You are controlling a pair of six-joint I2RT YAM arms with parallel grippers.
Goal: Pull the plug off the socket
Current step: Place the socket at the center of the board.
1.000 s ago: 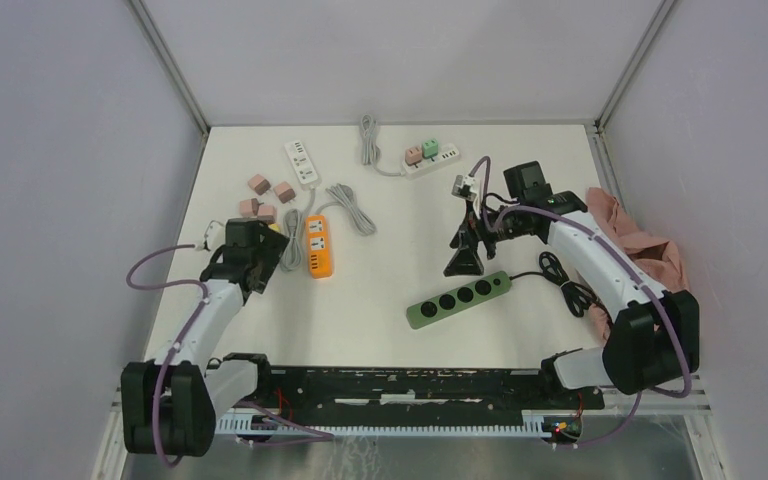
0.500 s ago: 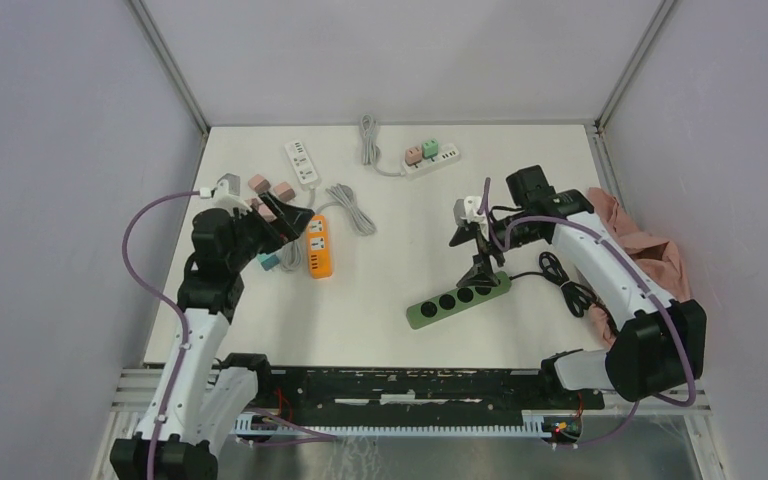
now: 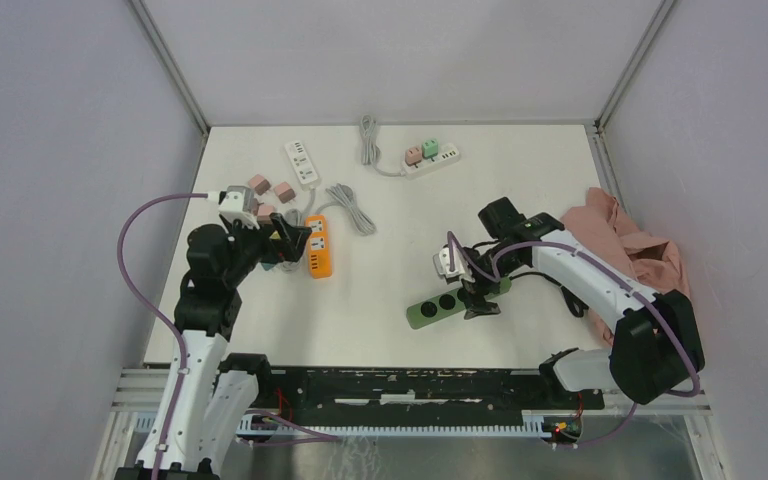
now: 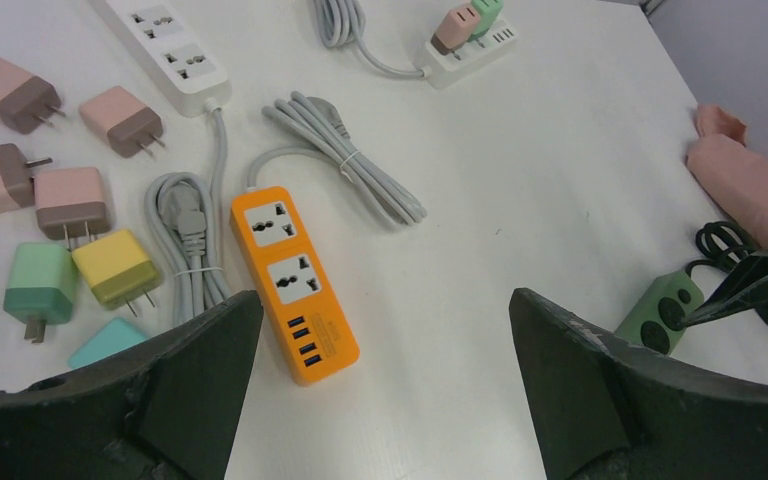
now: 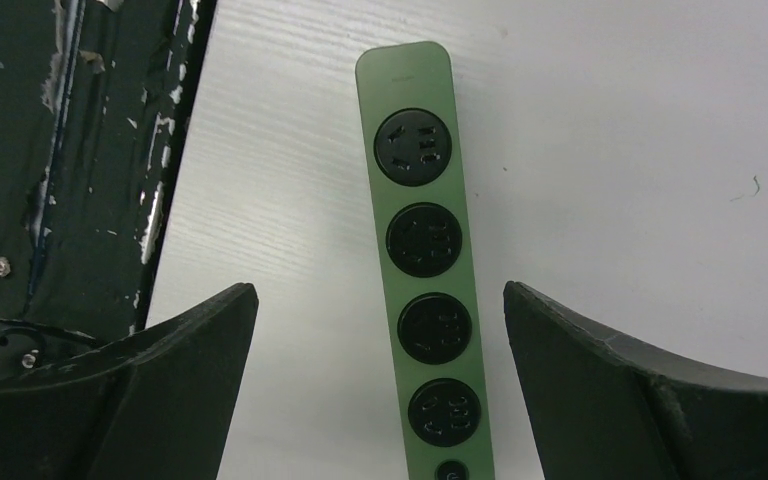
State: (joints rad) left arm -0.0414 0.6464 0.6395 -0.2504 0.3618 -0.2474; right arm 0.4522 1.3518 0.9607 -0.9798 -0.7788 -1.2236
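Table point(image 4: 560, 180) plain off-white. Green strip point(image 5: 422, 270) has four black round sockets. Orange strip point(image 4: 293, 275) has white socket faces; cord point(image 4: 345, 165) pale grey. Far strip point(image 4: 475, 45) is white, with a pink plug point(image 4: 453, 27) and a green plug point(image 4: 484, 8). Loose pieces: pink-and-brown adapter point(image 4: 5, 92), yellow adapter point(image 4: 115, 268), mint adapter point(image 4: 38, 283). Cloth point(image 3: 640, 250) salmon pink.

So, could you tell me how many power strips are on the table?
4: bare white strip far left; second white strip, carrying two plugs, far centre; orange strip by the left gripper; green strip below the right gripper.
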